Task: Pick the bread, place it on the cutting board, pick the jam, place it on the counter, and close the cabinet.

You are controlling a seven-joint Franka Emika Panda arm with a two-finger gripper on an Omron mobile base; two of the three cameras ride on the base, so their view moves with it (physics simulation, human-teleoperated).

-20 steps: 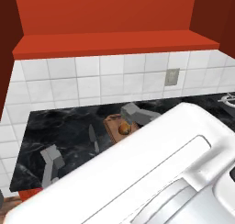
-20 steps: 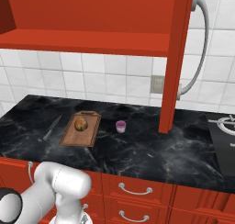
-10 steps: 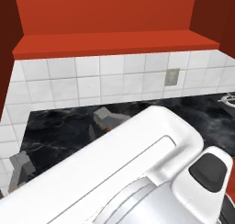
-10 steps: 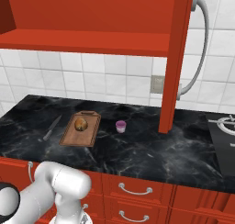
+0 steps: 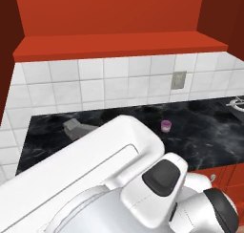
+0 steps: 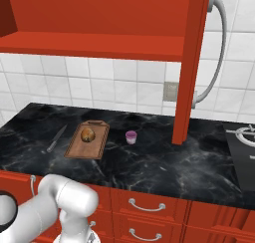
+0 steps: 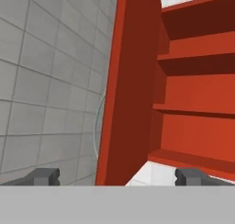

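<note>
The large red wall cabinet (image 6: 189, 62) is being left open, its door edge faced by the wide-open, empty gripper (image 7: 117, 175). On the black marble counter (image 6: 164, 162), the brown wooden cutting board (image 6: 94, 145) is bearing the small golden-brown bread (image 6: 87, 134); the purple jam jar (image 6: 131, 136) is standing beside it. Closing is judged the remaining step.

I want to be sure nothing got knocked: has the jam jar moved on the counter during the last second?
No. In the right base view the jam stays at the same spot on the counter, just right of the cutting board.

White tiled wall (image 6: 94, 85), grey outlet (image 6: 171, 91), red drawers (image 6: 149, 207), stove (image 6: 244, 152) right.
</note>
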